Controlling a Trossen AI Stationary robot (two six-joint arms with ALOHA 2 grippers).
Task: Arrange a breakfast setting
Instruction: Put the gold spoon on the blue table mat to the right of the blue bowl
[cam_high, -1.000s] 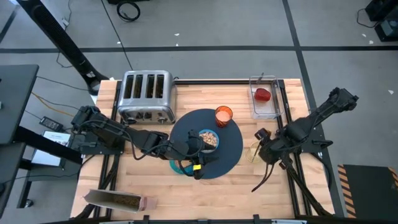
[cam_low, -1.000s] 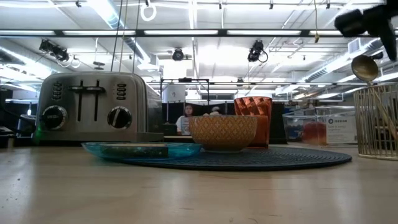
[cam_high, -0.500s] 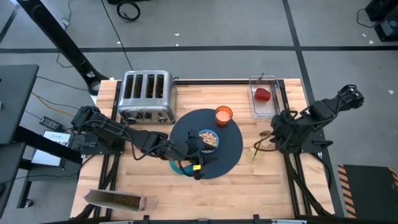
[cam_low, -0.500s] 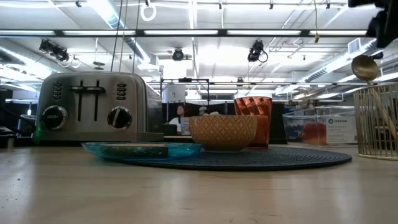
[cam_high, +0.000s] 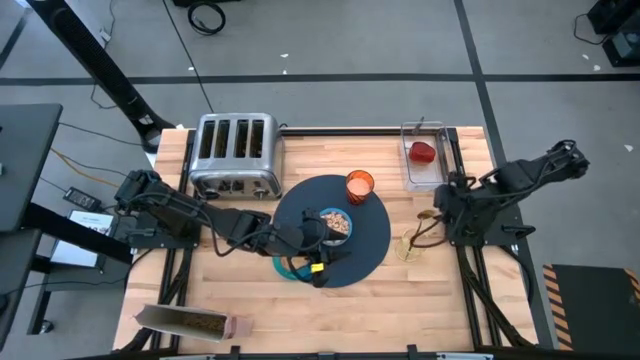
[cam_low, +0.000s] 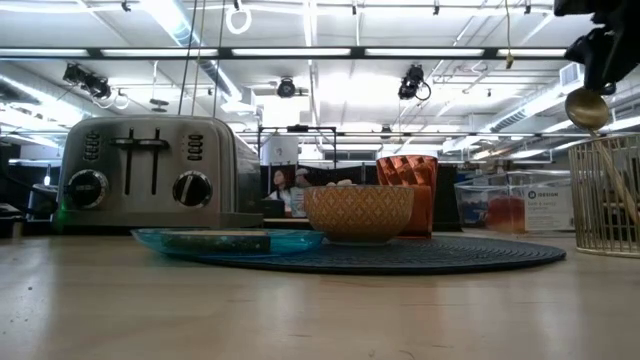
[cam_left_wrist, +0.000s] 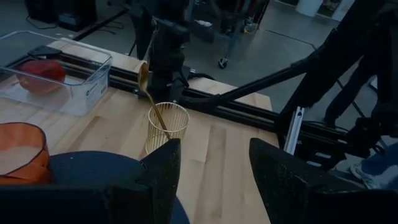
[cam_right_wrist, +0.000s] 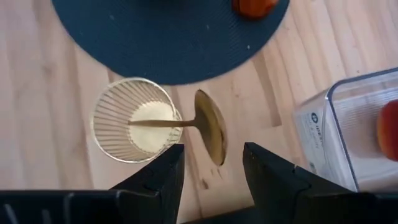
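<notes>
A toaster (cam_high: 236, 155) stands at the back left of the surface (cam_high: 250, 300). The left gripper (cam_high: 318, 262), fingers apart and holding nothing, rests over the near edge of the dark round mat (cam_high: 372, 240), beside the teal plate (cam_high: 289, 268). On the mat sit the cereal bowl (cam_high: 336, 223) and the orange cup (cam_high: 360, 185). Right of the mat, a gold spoon (cam_right_wrist: 208, 132) leans bowl-up in a wire holder (cam_right_wrist: 134, 119). The right gripper (cam_right_wrist: 210, 168) hangs above the spoon, fingers apart and empty. The red fruit (cam_high: 423, 152) lies in a clear box (cam_high: 408, 172) at the back right.
</notes>
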